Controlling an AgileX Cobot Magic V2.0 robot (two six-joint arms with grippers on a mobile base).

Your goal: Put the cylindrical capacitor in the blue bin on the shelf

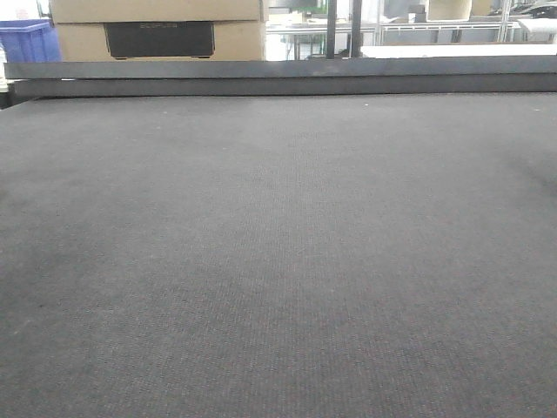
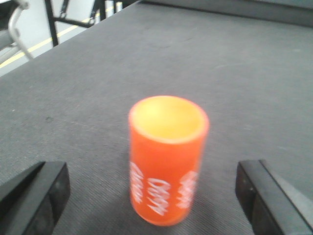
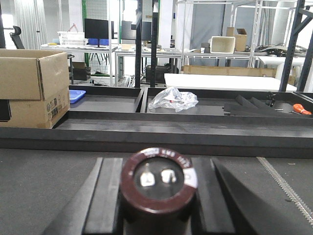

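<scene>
The cylindrical capacitor (image 3: 157, 182), dark maroon with two metal terminals on its top face, sits between the black fingers (image 3: 105, 196) of my right gripper (image 3: 156, 200), which is shut on it and holds it above the grey mat. My left gripper (image 2: 154, 196) is open just above the mat. An upright orange cylinder with white lettering (image 2: 167, 156) stands between its fingers (image 2: 34, 196), touching neither. The steel shelf and its blue bin do not show clearly in any view. Neither gripper shows in the front view.
A grey mat (image 1: 278, 261) covers the table up to a dark raised rail (image 1: 278, 77). Behind it are a cardboard box (image 1: 157, 30) and a blue crate (image 1: 26, 39). The right wrist view shows black trays (image 3: 195, 105), a plastic bag (image 3: 173, 99) and racks.
</scene>
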